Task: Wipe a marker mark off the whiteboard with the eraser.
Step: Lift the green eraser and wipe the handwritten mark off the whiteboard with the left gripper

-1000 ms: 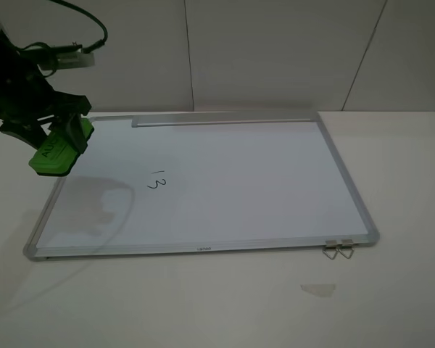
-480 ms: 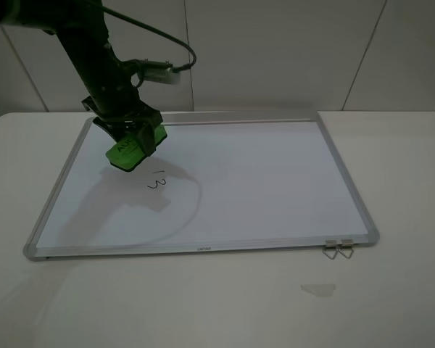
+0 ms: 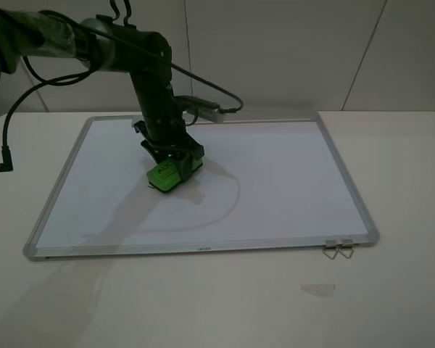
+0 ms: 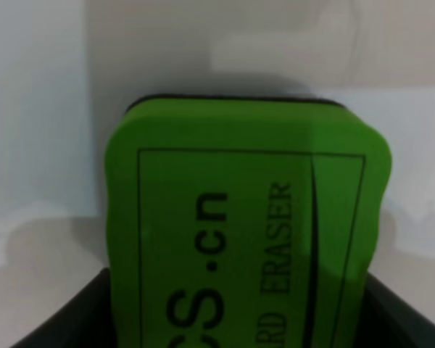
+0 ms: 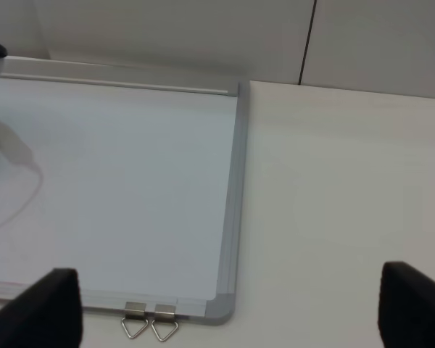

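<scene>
From up high, the left tool (image 3: 168,167) is clamped on the eraser (image 3: 162,176), pressing it down on the whiteboard (image 3: 275,181), left of the board's middle. I can make out only a bit of the marker mark at the edge of the green block. The board lies flat on the counter (image 3: 399,290), with two metal clips (image 3: 338,249) hanging off its near right corner and a pale scrap (image 3: 317,289) lying close by. A loose cable end (image 3: 5,156) dangles off the board's left side. The left wrist view is filled by the eraser's green top with its dark lettering, dark jaws hugging both sides. In the right wrist view the right tool (image 5: 230,308) is spread wide, holding nothing, off in front of the board.
</scene>
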Controlling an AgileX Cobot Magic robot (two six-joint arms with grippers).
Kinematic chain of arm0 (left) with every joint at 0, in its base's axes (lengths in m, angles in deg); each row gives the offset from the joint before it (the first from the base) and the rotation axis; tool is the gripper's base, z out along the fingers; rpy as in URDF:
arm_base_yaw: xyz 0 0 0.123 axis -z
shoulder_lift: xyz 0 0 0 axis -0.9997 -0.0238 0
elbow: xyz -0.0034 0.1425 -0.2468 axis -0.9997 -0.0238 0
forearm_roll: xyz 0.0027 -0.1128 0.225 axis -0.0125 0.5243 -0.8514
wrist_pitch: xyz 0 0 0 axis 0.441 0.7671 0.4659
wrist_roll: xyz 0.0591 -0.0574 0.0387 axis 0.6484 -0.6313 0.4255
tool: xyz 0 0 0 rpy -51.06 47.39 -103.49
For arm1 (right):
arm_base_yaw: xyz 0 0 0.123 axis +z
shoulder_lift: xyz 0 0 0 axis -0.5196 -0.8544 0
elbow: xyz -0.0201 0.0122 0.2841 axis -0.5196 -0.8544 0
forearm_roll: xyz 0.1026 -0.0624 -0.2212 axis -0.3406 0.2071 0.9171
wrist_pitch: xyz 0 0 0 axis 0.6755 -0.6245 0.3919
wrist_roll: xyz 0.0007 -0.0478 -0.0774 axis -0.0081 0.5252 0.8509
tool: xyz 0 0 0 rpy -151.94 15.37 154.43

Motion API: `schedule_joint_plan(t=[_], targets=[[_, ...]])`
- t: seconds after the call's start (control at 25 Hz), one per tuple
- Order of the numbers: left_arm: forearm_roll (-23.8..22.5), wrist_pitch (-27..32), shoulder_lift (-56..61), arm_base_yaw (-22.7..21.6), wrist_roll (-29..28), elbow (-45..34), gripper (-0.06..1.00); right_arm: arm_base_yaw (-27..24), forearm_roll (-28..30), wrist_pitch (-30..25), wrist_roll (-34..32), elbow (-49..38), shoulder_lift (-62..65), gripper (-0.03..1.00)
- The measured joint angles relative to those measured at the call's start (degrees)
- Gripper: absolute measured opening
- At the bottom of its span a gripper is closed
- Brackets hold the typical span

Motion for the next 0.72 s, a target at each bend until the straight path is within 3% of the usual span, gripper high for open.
schedule_joint_plan(t=[0.28,0.72], targets=[[-6.03,1.88,-1.27,0.38,-0.25,0.52,0.59,0.00,0.00,0.00,0.00,0.00,0.00,0.82],[-5.72,0.62,-1.68,-1.63,-1.58,0.90,0.59,0.00,0.00,0.00,0.00,0.00,0.00,0.82]])
